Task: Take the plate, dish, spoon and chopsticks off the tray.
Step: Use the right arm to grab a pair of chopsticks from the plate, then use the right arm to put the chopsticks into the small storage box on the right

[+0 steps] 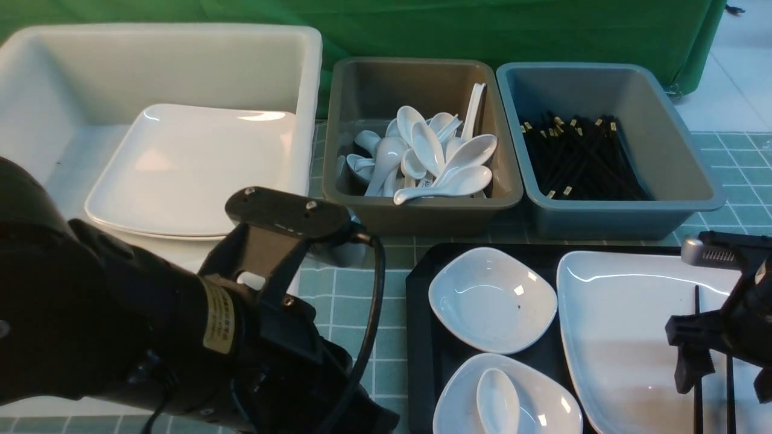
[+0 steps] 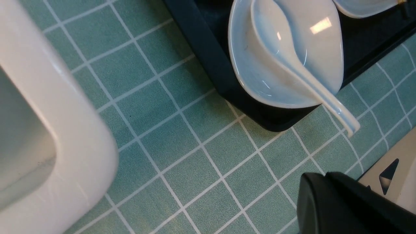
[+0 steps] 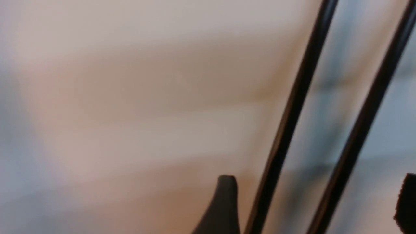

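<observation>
Right hand (image 3: 313, 204): jaws parted wide, 1 fingertip to either side of the 2 chopsticks (image 3: 286, 130); nothing is seen gripped. Whether either stick is touched by a fingertip cannot be told. Left hand (image 2: 328, 178): fingertips closed together, nothing held between them.

Landmark: the plate (image 1: 639, 337), large and white, lying on the black tray (image 1: 422, 337). The chopsticks are seen lengthwise over the plate, roughly parallel, with a narrow gap between them. To the left of the plate, on the tray, 2 small white dishes are seen: the farther dish (image 1: 491, 301) and the nearer dish (image 1: 543, 398). The white spoon (image 1: 497, 401) is rested in the nearer dish. Beyond the plate, the blue-grey tub (image 1: 615, 220) is filled in part with black sticks; to its left, white spoons are held in the brown tub (image 1: 422, 217). Well to the left of the plate, white plates are stacked in the white tub (image 1: 307, 108).

By the front view, only the spoon's bowl is shown, its handle being cut off by the frame. By the left wrist view, the whole handle is shown, carried out past the dish and over the tray's rim, above the green-tiled desk (image 2: 195, 169). By the right wrist view, the gap between the chopsticks is shown close up, against a blurred pale surface.
</observation>
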Robot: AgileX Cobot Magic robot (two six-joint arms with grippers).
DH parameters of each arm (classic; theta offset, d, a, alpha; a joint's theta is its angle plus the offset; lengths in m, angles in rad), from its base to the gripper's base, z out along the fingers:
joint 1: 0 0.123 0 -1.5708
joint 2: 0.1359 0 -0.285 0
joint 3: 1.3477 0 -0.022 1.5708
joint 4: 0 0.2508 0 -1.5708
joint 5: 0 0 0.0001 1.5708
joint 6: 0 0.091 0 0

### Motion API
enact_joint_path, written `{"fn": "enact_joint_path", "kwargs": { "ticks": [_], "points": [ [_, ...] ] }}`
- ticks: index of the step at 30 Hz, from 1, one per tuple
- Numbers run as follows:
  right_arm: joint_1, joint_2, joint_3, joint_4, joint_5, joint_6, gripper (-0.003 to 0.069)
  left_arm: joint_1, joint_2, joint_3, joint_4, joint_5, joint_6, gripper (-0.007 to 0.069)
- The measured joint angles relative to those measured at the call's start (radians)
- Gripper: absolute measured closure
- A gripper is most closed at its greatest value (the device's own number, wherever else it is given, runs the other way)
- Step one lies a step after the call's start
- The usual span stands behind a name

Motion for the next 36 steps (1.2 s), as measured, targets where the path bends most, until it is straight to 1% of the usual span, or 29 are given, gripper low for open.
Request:
{"fn": "enact_joint_path", "kwargs": {
  "ticks": [4, 5, 7, 8, 9, 11, 14, 15, 20, 24, 26, 30, 36],
  "points": [
    [0.000, 0.057, 0.000, 0.000, -0.017, 0.021, 0.0021, 0.000, 0.000, 0.000, 0.002, 0.000, 0.000, 0.0624],
    [0.000, 0.065, -0.002, 0.003, -0.015, 0.021, 0.0041, 0.000, 0.000, 0.000, 0.003, 0.000, 0.000, 0.0624],
    [0.001, 0.068, -0.008, 0.008, -0.015, 0.021, 0.0123, 0.000, 0.000, 0.000, 0.003, 0.000, 0.000, 0.0624],
    [0.001, 0.068, -0.008, 0.009, -0.016, 0.021, 0.0134, 0.000, 0.000, 0.000, 0.003, -0.001, 0.000, 0.0624],
    [0.002, 0.068, -0.008, 0.010, -0.018, 0.016, 0.0249, 0.000, 0.000, 0.000, 0.003, -0.003, 0.000, 0.0624],
    [0.002, 0.068, -0.008, 0.008, -0.023, 0.013, 0.0438, 0.000, 0.000, 0.000, 0.003, -0.006, 0.000, 0.0624],
    [0.002, 0.066, -0.008, 0.003, -0.024, 0.013, 0.0565, 0.000, 0.000, 0.000, 0.003, -0.013, 0.000, 0.0624],
    [0.002, 0.060, -0.008, 0.003, -0.025, 0.013, 0.0589, 0.000, 0.000, 0.000, 0.003, -0.023, 0.000, 0.0624],
    [0.002, -0.011, -0.007, 0.041, -0.023, -0.040, 0.0589, 0.000, 0.000, 0.000, 0.003, -0.053, 0.000, 0.0624],
    [0.002, -0.151, -0.016, 0.144, -0.013, -0.107, 0.0589, 0.000, 0.000, 0.000, 0.003, -0.082, -0.003, 0.0624],
    [0.002, -0.191, -0.060, 0.173, 0.006, -0.122, 0.0589, 0.000, 0.000, 0.000, 0.003, -0.097, -0.004, 0.0624],
    [0.002, -0.155, -0.289, 0.195, 0.069, -0.137, 0.0589, 0.000, 0.000, 0.000, 0.003, -0.111, -0.004, 0.0624],
    [0.002, 0.048, -0.636, 0.246, 0.216, -0.170, 0.0589, 0.000, 0.000, 0.000, 0.003, -0.114, -0.018, 0.0624]
  ]
}}
